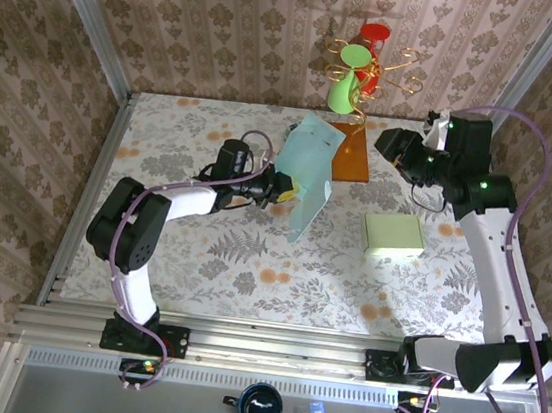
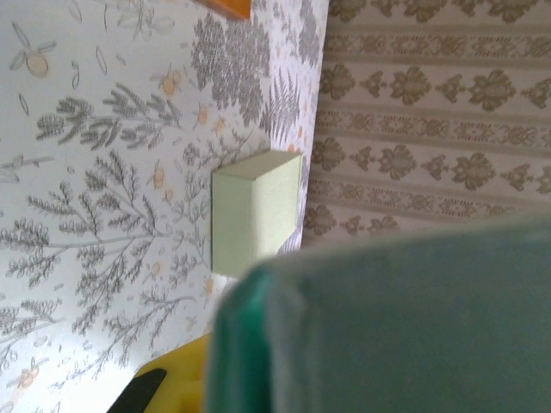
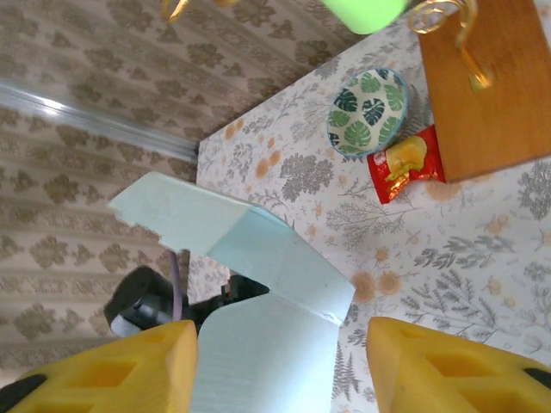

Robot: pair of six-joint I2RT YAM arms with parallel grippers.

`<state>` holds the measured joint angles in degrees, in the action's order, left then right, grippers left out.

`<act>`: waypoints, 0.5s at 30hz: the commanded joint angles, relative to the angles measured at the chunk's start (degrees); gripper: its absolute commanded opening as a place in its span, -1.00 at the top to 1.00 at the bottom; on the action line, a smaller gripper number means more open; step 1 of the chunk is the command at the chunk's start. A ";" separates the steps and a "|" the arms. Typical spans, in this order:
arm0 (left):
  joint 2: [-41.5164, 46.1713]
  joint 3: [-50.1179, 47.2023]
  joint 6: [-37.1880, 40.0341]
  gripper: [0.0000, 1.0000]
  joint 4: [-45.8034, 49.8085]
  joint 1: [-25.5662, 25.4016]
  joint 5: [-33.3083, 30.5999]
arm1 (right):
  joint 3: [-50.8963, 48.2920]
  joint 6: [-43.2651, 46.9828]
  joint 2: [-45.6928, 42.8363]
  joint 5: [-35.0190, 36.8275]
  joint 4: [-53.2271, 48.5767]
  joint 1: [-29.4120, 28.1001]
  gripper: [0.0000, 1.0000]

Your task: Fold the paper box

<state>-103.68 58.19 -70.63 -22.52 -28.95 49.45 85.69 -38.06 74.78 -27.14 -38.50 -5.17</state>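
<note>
We are holding the teal paper box (image 1: 311,171) tilted above the middle of the bench (image 1: 199,258), left claw (image 1: 283,192) clenched on its left edge, right claw (image 3: 282,344) closing just right of the box; we are judging it light, floppy, easily creased, best pinched near a fold.

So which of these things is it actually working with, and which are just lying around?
In the job: blue paper box, left gripper holding it, right gripper open nearby.
Lying about: pale green box, leaf-patterned bowl, red snack packet, cup stand, dark mug.
</note>
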 commanded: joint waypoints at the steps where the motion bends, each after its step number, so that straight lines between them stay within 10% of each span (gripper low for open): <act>1: 1.56 3.65 6.98 1.00 9.82 -0.32 4.07 | 4.90 11.26 3.32 -3.72 -6.08 0.07 -0.04; 15: 1.75 12.98 26.91 1.00 40.87 -0.17 1.24 | 15.82 26.13 17.13 -10.66 -12.00 -2.47 0.17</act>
<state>-103.66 68.62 -49.95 10.50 -28.95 50.59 99.50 -16.64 90.91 -34.44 -47.40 -7.42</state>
